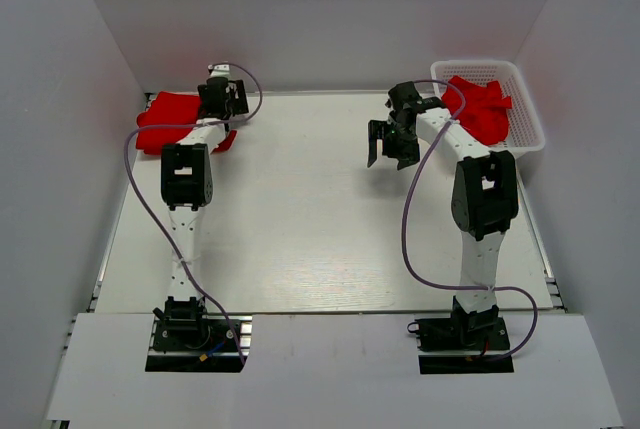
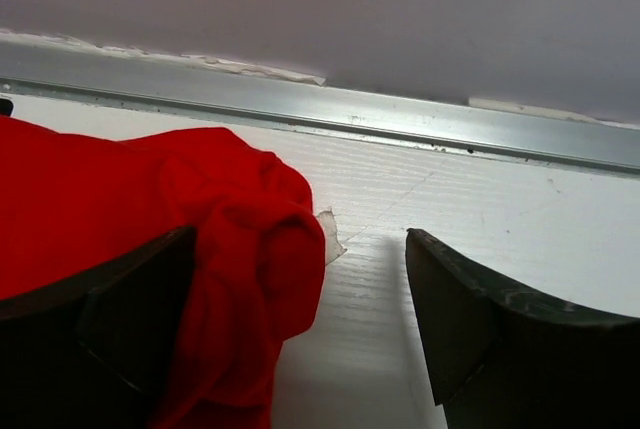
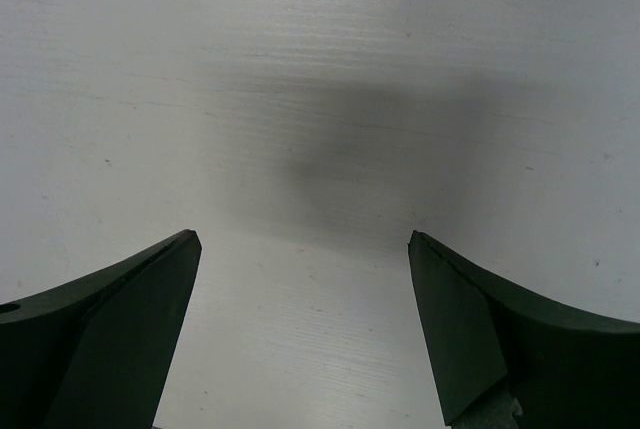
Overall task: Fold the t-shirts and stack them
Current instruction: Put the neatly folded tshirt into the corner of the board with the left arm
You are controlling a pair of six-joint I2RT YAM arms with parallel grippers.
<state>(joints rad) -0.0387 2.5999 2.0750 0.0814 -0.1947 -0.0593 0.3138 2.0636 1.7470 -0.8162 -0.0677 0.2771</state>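
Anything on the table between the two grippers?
No. Top view shows bare table between the left gripper and right gripper.

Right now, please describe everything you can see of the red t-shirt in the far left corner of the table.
The red t-shirt is soft, matte cloth, mostly folded flat, bunched into rounded folds only at its right end. It lies on the white table in the far left corner, close to the back wall. The left end effector stands open over its right end in the top view, one fold lying between the fingers; nothing grips it.
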